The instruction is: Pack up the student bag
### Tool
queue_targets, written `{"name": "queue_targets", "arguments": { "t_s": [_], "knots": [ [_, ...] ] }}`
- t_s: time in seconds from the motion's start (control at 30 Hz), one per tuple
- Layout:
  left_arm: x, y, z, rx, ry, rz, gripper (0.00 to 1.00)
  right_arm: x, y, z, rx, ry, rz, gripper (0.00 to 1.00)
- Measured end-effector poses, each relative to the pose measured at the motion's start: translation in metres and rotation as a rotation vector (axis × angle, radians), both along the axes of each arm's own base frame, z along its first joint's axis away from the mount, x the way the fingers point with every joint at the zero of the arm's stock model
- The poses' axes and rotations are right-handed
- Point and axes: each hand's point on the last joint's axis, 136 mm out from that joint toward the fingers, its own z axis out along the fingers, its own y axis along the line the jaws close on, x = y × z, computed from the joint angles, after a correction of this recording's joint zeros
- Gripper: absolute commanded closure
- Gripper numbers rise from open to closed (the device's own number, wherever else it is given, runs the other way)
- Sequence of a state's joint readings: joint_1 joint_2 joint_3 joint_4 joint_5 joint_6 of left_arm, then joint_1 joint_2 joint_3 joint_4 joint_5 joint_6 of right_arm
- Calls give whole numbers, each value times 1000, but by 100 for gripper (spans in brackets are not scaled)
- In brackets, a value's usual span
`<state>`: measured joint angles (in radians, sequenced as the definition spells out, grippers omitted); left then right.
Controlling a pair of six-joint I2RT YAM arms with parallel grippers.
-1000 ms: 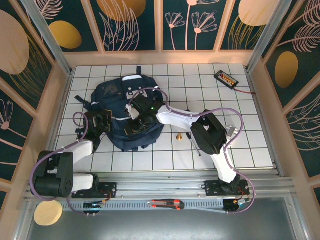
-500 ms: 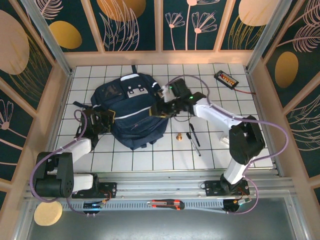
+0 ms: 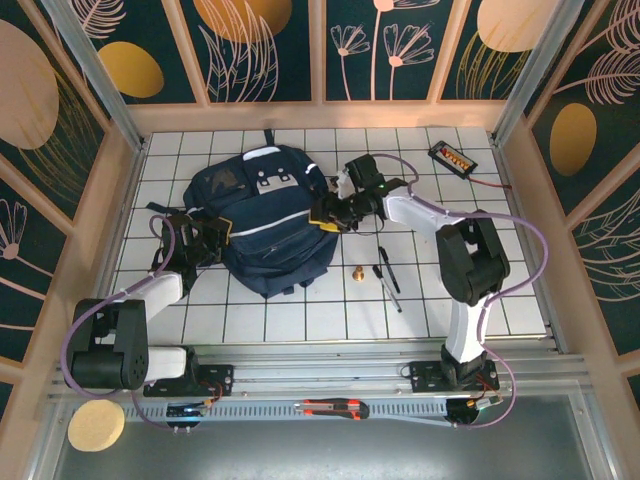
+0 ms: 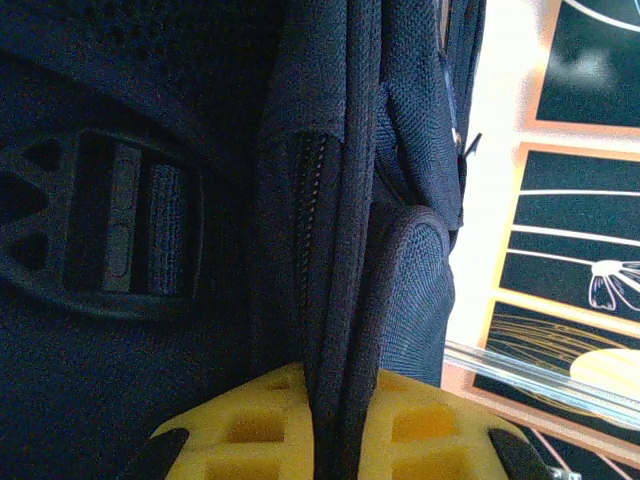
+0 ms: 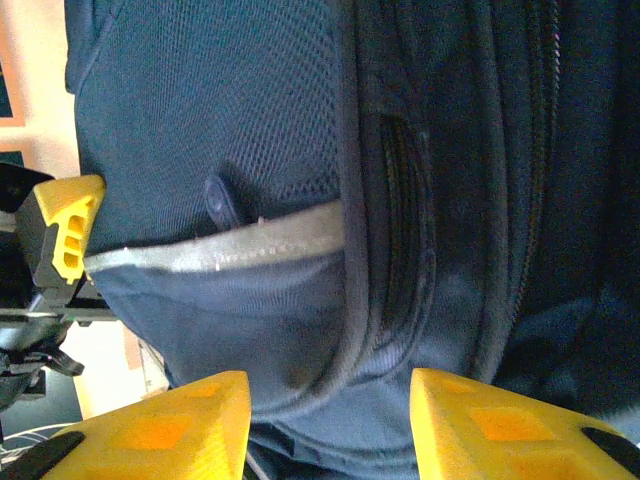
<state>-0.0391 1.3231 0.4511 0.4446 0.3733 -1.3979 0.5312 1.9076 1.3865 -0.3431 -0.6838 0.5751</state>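
White gridded tiles cover the counter (image 3: 500, 219), which is boxed in by dark panels painted with leaves and flowers. On it, the student bag (image 3: 265, 225) lies flat with its front up, left of centre and reaching toward the far edge.

The left tool (image 3: 205, 237) is at the bag's left flank. In the left wrist view its yellow fingers are closed tight on a piped seam ridge beside a zip line, so it is grasping the bag. The right tool (image 3: 328, 215) is against the bag's right flank. In the right wrist view its jaws stand spread wide, and the side panel and mesh pocket bulge between them without being visibly pinched, so it looks released.

The step in hand seems to be steadying and positioning the bag before opening it. Every zip in view looks closed, and nothing can be seen inside any compartment. A small dark bump shows under the mesh pocket, but what it is cannot be told.

Two pens (image 3: 388, 277) and a small brass piece (image 3: 356, 272) lie loose on the counter near the bag's right near corner, still unpacked. A black device (image 3: 452, 156) with a cable sits by the far right corner.

The next move probably calls for the right tool to find a zip pull while the left holds the fabric taut.
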Motion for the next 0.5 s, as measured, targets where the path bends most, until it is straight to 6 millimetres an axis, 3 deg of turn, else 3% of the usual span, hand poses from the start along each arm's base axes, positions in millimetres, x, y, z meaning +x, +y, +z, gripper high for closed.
{"name": "queue_targets", "arguments": {
  "t_s": [0.5],
  "knots": [
    [2,-1,0,75,8,-60,100,14,29,34,63,-28,-6,51]
  ]
}}
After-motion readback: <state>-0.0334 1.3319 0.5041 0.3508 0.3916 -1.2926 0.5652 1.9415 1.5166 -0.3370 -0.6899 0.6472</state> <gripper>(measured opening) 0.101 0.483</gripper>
